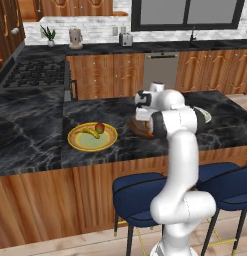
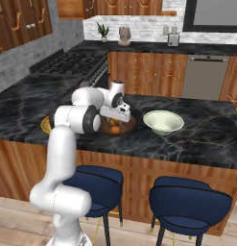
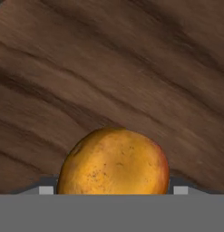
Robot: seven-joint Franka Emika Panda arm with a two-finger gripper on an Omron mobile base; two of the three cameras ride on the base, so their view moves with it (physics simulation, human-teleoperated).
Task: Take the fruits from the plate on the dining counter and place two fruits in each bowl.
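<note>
Brownish-orange round fruit (image 3: 114, 162) lies between the spread jaws of the gripper (image 3: 113, 190), on the dark brown wooden plate (image 3: 131, 68); banana and apple lie in the yellow-rimmed bowl (image 1: 75, 141), and the cream bowl (image 2: 163, 121) stands empty.

We find no legible text, label, brand, number or sign on any surface in these views.
</note>
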